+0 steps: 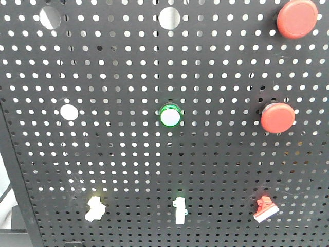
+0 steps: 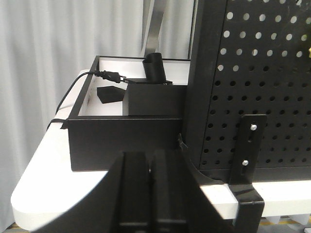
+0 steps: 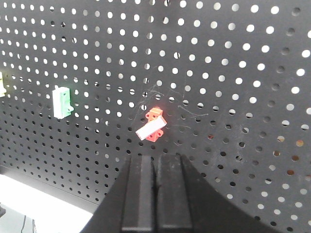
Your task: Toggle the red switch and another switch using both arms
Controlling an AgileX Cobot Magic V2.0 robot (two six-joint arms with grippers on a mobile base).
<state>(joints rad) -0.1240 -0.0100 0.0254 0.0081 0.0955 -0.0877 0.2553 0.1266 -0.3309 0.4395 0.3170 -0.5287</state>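
On the black pegboard [image 1: 128, 164], the red switch [image 1: 264, 208] is in the bottom row at the right, and its white lever slants down to the left. In the right wrist view the red switch [image 3: 154, 125] is just above my right gripper [image 3: 154, 156], which is shut and empty, a short gap below the lever. The pale yellow switch [image 1: 95, 208] is at the bottom left, and only its sliver [image 3: 1, 83] shows at the right wrist view's left edge. My left gripper [image 2: 150, 153] is shut and empty, low beside the board's left post, away from any switch.
A white toggle with a green top [image 1: 180, 210] stands between the two switches. Two big red push buttons [image 1: 297, 19] [image 1: 277, 117], a green round button [image 1: 170, 116] and a white round one [image 1: 69, 111] sit higher up. A black open box [image 2: 126, 131] with a cable lies left of the board.
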